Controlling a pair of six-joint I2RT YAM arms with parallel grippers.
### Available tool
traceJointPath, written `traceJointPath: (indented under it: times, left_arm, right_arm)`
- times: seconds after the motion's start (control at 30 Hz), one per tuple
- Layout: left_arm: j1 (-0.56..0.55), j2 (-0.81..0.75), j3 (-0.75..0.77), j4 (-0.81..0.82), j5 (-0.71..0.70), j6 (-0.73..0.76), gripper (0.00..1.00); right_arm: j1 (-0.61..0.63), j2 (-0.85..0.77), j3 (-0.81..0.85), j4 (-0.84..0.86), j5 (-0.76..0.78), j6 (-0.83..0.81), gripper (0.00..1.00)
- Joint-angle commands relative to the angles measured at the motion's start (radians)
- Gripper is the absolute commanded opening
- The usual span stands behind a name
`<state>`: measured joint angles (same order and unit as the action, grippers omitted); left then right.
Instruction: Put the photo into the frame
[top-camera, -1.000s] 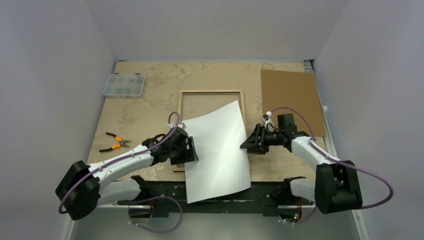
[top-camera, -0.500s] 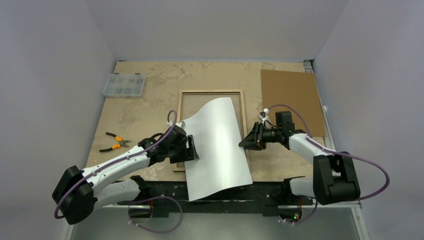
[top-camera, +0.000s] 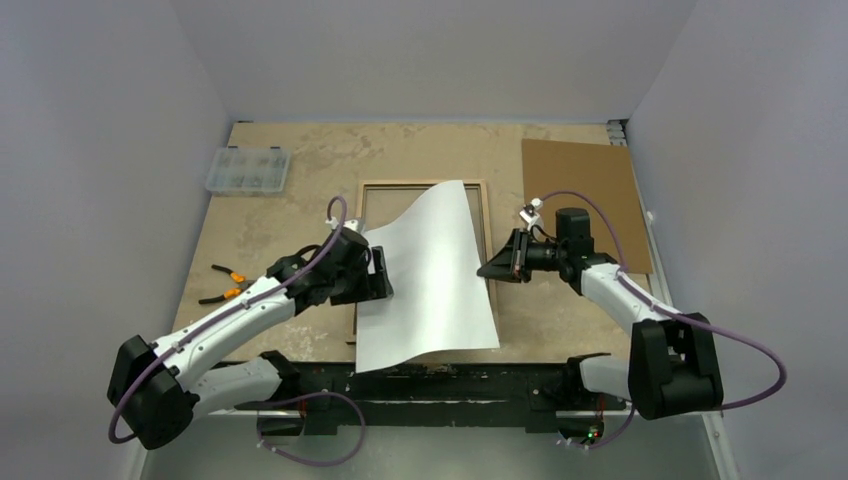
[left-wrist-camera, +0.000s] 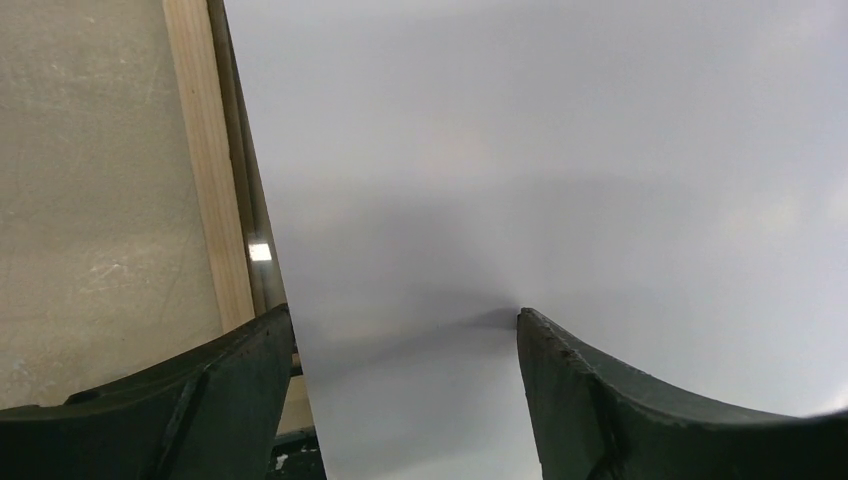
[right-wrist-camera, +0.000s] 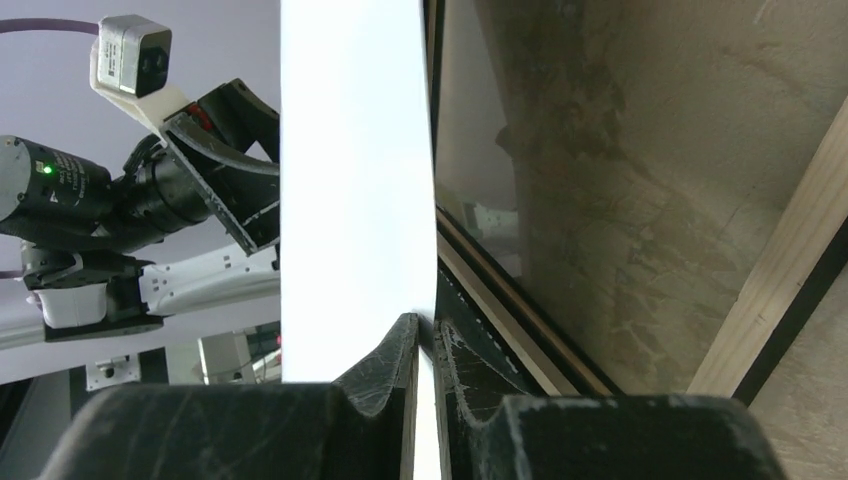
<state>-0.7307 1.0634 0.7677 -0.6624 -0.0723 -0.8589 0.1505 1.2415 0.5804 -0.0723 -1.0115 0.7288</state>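
The photo (top-camera: 430, 270) shows only its plain white back and hangs curved above the frame (top-camera: 400, 184), which lies tan wood side up on the table. The photo's far edge reaches the frame's far rail. My right gripper (top-camera: 490, 270) is shut on the photo's right edge; the right wrist view shows the sheet (right-wrist-camera: 355, 150) pinched between the two fingers (right-wrist-camera: 427, 335) above the frame (right-wrist-camera: 790, 300). My left gripper (top-camera: 378, 275) is open at the photo's left edge. In the left wrist view (left-wrist-camera: 405, 320) its right fingertip (left-wrist-camera: 535, 330) touches the sheet (left-wrist-camera: 550, 180), next to the frame's rail (left-wrist-camera: 205, 180).
A plain brown backing board (top-camera: 580, 200) lies at the back right. A clear parts box (top-camera: 247, 169) sits at the back left. Orange-handled pliers (top-camera: 228, 283) lie left of the left arm. The photo's near edge overhangs the arms' black base rail (top-camera: 300, 375).
Both grippers have moved away from the near edge with the photo. The sheet has shifted farther over the frame, and its far edge has reached the far rail.
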Motion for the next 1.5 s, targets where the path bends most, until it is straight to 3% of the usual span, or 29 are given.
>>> traceJointPath:
  times: [0.0, 0.23, 0.63, 1.03, 1.47]
  left_arm:
    - [0.054, 0.034, 0.055, -0.024, -0.020, 0.057, 0.79]
    - [0.108, 0.103, 0.073, 0.007, -0.036, 0.108, 0.81]
    - [0.184, 0.144, 0.107, 0.020, -0.005, 0.124, 0.88]
    - [0.394, 0.111, -0.046, 0.129, 0.184, 0.141, 0.86]
    - [0.435, 0.143, -0.119, 0.211, 0.246, 0.127, 0.84]
  right_arm:
    - [0.002, 0.026, 0.037, 0.052, 0.016, 0.018, 0.06]
    - [-0.012, 0.067, 0.043, 0.084, 0.055, 0.012, 0.00]
    - [-0.017, 0.152, 0.104, 0.120, 0.194, 0.003, 0.00]
    - [-0.063, 0.045, 0.100, 0.185, 0.343, 0.116, 0.00]
    - [-0.076, -0.057, -0.024, 0.291, 0.488, 0.209, 0.00]
